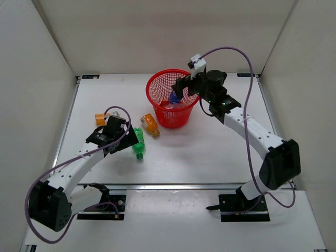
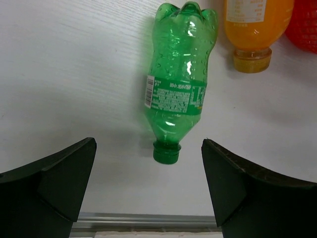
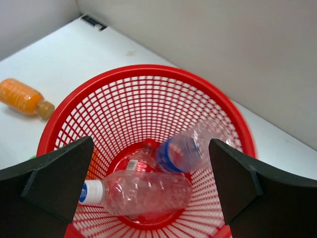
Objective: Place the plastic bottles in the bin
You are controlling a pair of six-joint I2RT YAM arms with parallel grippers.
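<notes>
The red mesh bin (image 1: 155, 102) stands at the back middle. My right gripper (image 1: 180, 90) is open and empty over its rim (image 3: 148, 69). Inside lie a clear white-capped bottle (image 3: 143, 191), a red-label bottle (image 3: 141, 161) and a blurred blue-label bottle (image 3: 188, 148) tilted against the wall. My left gripper (image 1: 128, 137) is open, just short of the cap of the green bottle (image 2: 181, 74), which lies on the table (image 1: 138, 144). One orange bottle (image 1: 150, 125) lies beside the bin and shows in the left wrist view (image 2: 253, 29). Another orange bottle (image 1: 101, 119) lies at the left.
White walls enclose the table on three sides. A metal rail (image 2: 148, 218) runs along the table's near edge, just behind my left gripper. The bin's wall (image 2: 304, 25) shows at the top right of the left wrist view.
</notes>
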